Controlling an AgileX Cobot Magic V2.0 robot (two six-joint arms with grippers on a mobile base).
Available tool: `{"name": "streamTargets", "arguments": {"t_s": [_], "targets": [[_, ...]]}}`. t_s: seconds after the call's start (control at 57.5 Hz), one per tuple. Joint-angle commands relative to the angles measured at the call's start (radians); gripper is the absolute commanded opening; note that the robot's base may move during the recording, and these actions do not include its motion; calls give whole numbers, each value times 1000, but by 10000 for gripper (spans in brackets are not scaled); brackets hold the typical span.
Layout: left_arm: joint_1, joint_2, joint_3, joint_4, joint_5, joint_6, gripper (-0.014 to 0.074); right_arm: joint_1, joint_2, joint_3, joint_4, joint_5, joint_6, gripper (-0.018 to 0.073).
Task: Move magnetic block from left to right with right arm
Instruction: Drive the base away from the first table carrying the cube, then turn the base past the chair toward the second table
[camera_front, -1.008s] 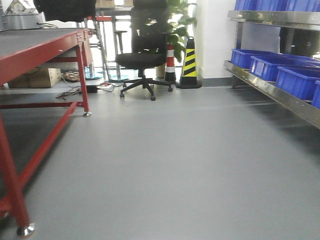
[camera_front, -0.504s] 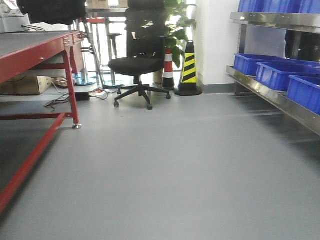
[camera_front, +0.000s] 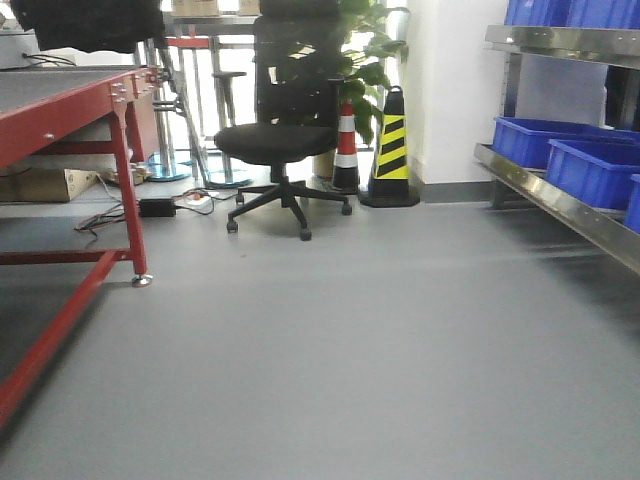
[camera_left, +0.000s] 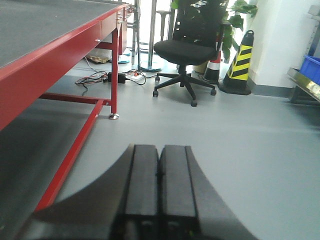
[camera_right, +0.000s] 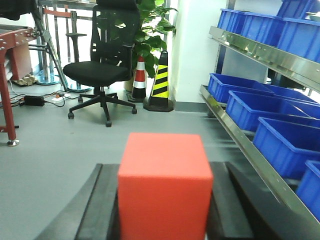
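The magnetic block (camera_right: 164, 185), a plain red cube, fills the lower middle of the right wrist view. My right gripper (camera_right: 164, 200) is shut on it, one black finger pressed to each side. In the left wrist view my left gripper (camera_left: 159, 172) is shut with nothing in it, its two black fingers (camera_left: 141, 180) lying flat against each other above grey floor. The front-facing view shows neither the grippers nor the block.
A red-framed table (camera_front: 60, 110) stands on the left. A black office chair (camera_front: 275, 140), a red-white cone (camera_front: 346, 145) and a yellow-black cone (camera_front: 391, 150) stand at the back. A steel shelf (camera_front: 560, 205) with blue bins (camera_front: 590, 165) runs along the right. Cables (camera_front: 110, 215) lie under the table.
The front-facing view has crept forward: the red table, chair and cones shifted, and the table's near leg left the frame. The blue bins have slid toward the right edge.
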Motion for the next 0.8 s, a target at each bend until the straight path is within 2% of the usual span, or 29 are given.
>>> {"name": "streamTargets", "arguments": {"t_s": [0.0, 0.782], "targets": [[1, -12, 8, -7, -87, 0, -126, -6, 9, -28, -12, -86, -7, 221], [1, -12, 8, -7, -87, 0, -126, -6, 9, -28, -12, -86, -7, 221]]}}
